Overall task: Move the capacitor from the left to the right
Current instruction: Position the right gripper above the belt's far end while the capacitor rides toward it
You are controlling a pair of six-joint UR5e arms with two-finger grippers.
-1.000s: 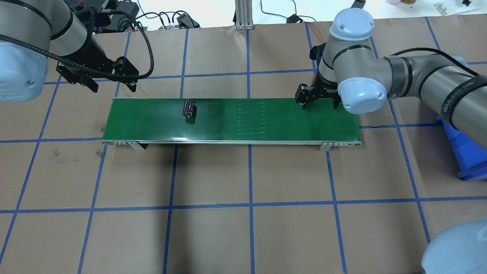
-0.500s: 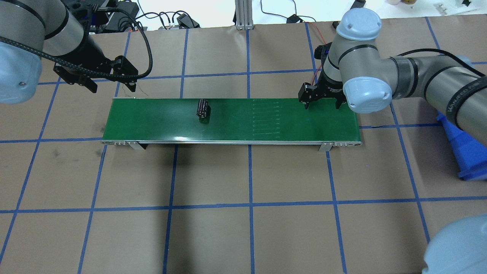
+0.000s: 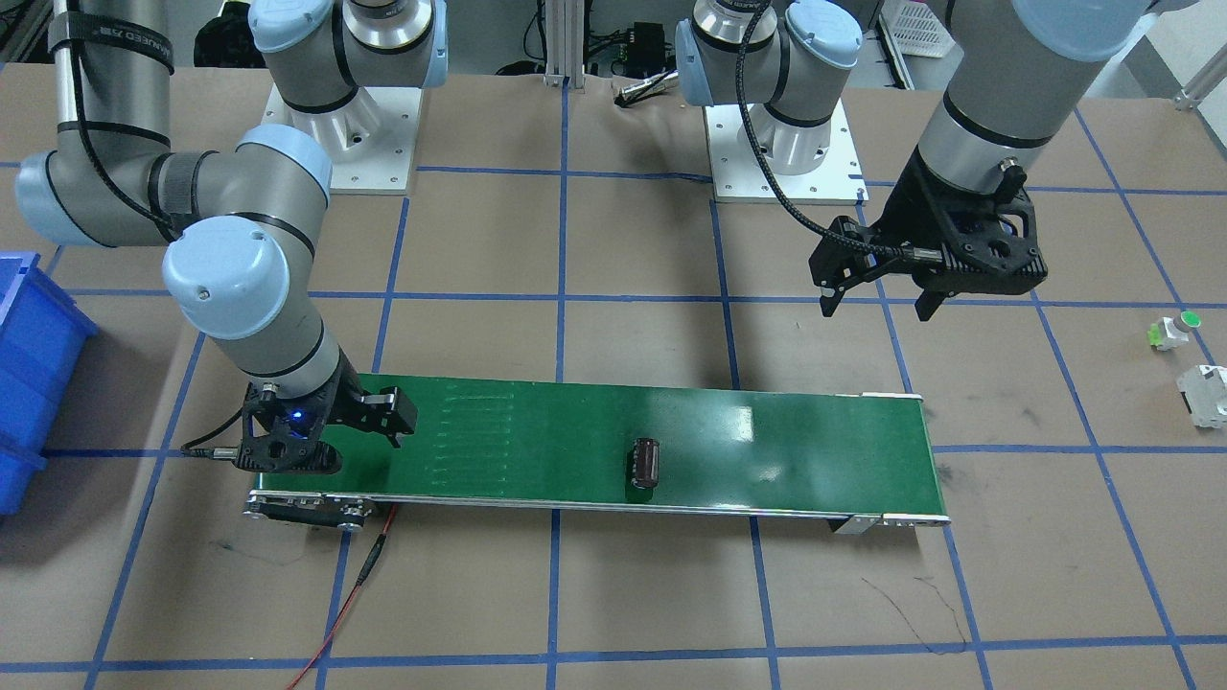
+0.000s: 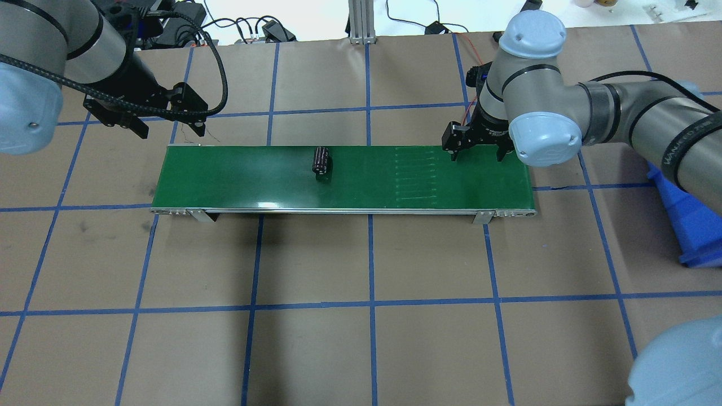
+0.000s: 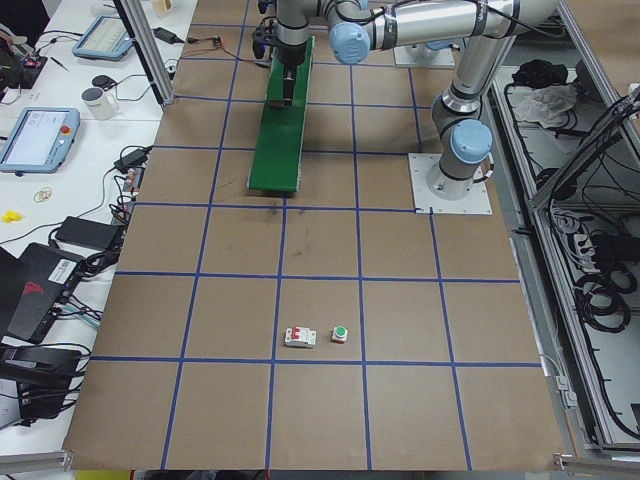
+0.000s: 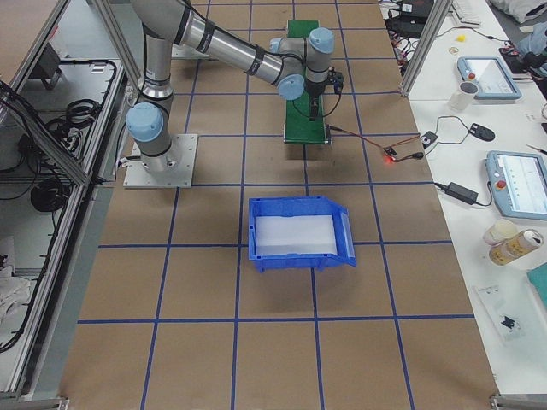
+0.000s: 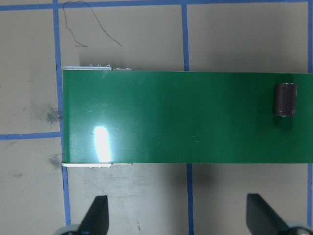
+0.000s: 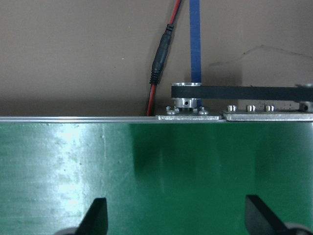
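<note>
Now: capacitor mid-belt, both my grippers empty

The capacitor lies on its side on the green conveyor belt. It sits just to my left of the belt's middle, close to the long edge that is farther from my base. Nothing touches it; both of my grippers are well apart from it.

My left gripper hangs in the air near the belt's left end with its jaws spread wide and nothing between them. From its wrist camera I look straight down on that end of the belt, with the capacitor near the right edge of the view and my two fingertips over the brown paper beside the belt.

My right gripper is low over the belt's right end, at the far edge, also spread wide and empty. Its wrist camera shows bare green belt between the fingertips, and beyond the belt's edge the small pulley and a red and black cable on the paper.

A blue bin stands on the table off to my right. Two small parts, one white with a green cap and one white-grey block, lie off to my left, well away from the belt.
</note>
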